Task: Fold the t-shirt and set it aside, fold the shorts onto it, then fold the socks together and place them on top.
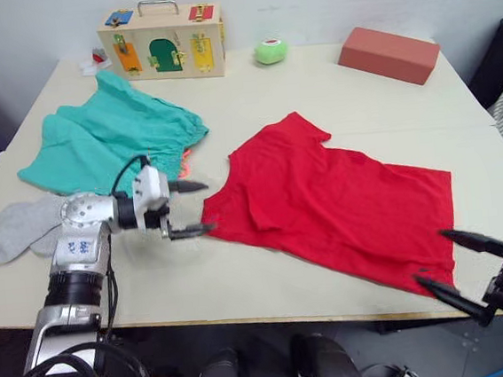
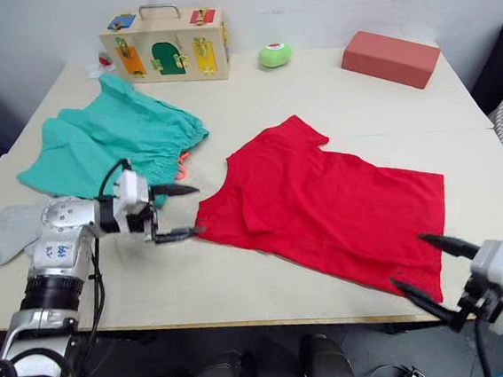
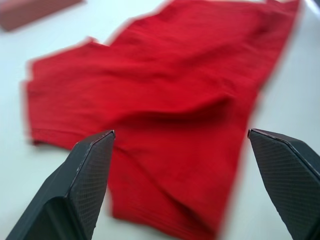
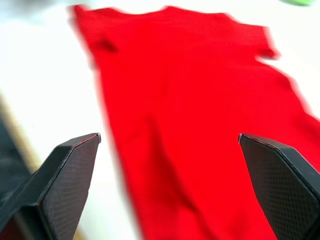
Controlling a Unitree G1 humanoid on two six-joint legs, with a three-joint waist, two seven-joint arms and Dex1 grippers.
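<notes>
Both tools [image 1: 194, 207] [image 1: 462, 266] gape beside the t-shirt [image 1: 324, 199].

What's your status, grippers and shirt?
Left gripper open at t-shirt sleeve edge. Right gripper open at its hem corner. T-shirt flat, unfolded. Nothing in the way.

On the table [image 1: 313, 84], the t-shirt [image 1: 333, 203] lies spread right of centre. The shorts [image 1: 109, 140] lie to its left, the socks [image 1: 19, 229] before them. Behind stand a box [image 1: 164, 44], a ball [image 1: 270, 51] and a block [image 1: 388, 54].
</notes>
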